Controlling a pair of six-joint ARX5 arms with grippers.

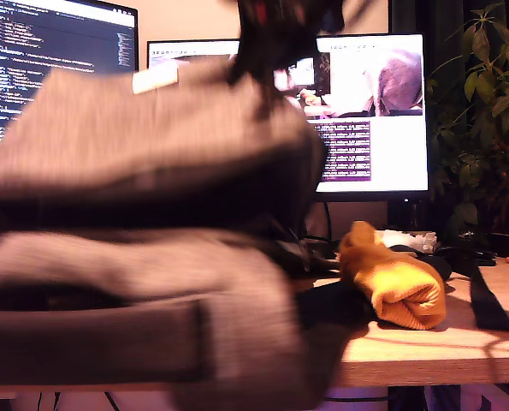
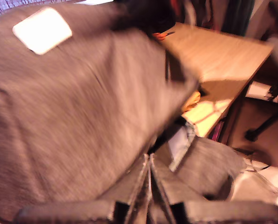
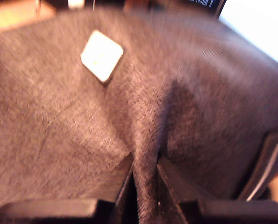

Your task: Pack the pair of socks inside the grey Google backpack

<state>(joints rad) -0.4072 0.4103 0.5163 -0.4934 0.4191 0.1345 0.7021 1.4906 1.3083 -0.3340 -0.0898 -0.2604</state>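
My first hand and my second hand each pinch a fold of the grey Google backpack, lifted off the table. The pair of socks lies beyond both hands, outside it. The thin folds could slip, dropping the bag's upper part.

The grey Google backpack is matt, heathered woven cloth; the pair of socks ribbed knit; the worktop looks like smooth wood, though blurred.
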